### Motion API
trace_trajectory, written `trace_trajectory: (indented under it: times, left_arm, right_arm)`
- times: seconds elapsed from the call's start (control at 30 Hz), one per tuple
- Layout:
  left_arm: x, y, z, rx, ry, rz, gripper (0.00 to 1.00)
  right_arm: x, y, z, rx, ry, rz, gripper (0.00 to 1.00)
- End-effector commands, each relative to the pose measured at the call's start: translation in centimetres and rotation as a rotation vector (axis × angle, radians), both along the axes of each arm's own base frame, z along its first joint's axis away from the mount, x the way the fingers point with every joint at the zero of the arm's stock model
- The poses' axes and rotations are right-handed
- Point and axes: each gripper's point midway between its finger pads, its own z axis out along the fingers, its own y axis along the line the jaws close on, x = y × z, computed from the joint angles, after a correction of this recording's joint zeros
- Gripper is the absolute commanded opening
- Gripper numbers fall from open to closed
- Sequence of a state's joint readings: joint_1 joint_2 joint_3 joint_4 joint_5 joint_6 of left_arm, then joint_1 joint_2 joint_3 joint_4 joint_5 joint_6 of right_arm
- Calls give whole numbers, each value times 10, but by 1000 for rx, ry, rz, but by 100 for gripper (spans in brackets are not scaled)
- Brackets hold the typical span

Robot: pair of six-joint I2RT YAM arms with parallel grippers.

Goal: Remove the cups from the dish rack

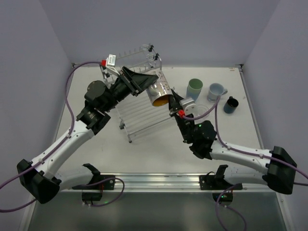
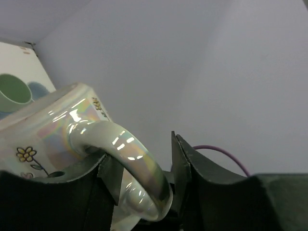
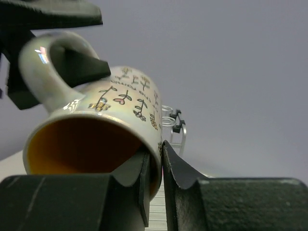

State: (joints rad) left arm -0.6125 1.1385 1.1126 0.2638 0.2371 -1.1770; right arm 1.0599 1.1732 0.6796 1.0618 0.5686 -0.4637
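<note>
A white cup with an orange inside (image 1: 159,92) hangs on its side above the silver wire dish rack (image 1: 139,115). My left gripper (image 1: 150,79) is opening around its handle; in the left wrist view (image 2: 144,159) one finger sits inside the handle loop of the cup (image 2: 57,130). My right gripper (image 1: 174,98) is shut on the cup's rim; the right wrist view (image 3: 155,154) shows one finger inside the cup (image 3: 96,139) and one outside. A pale green tumbler (image 1: 194,89), a pale grey mug (image 1: 216,91) and a dark blue mug (image 1: 231,105) stand on the table to the right.
The rack's raised back rail with coiled loops (image 1: 150,55) stands behind the cup. What may be a clear glass (image 1: 202,109) sits close by my right wrist. Walls close in the table at the back and both sides.
</note>
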Motion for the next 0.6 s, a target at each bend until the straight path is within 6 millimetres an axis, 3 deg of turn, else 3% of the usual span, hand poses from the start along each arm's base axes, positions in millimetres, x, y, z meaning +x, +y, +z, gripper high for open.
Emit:
trace_trajectory:
  times: [0.0, 0.17, 0.2, 0.23, 0.4, 0.57]
  left_arm:
    - [5, 20, 34, 32, -174, 100, 52]
    - [9, 24, 34, 63, -207, 120, 61]
    - [10, 25, 33, 77, -209, 129, 63]
    - [11, 27, 34, 87, -220, 141, 66]
    - [11, 48, 46, 146, -290, 247, 71]
    - [10, 51, 47, 169, -310, 264, 72]
  right_arm:
    - [-35, 3, 40, 125, -1, 213, 0]
    - [-48, 13, 26, 64, 146, 324, 0]
    - [-49, 16, 11, 12, 209, 330, 0]
    - [-52, 13, 21, 21, 220, 342, 0]
    - [-65, 2, 7, -34, 375, 369, 0]
    - [-81, -6, 16, 21, 460, 430, 0]
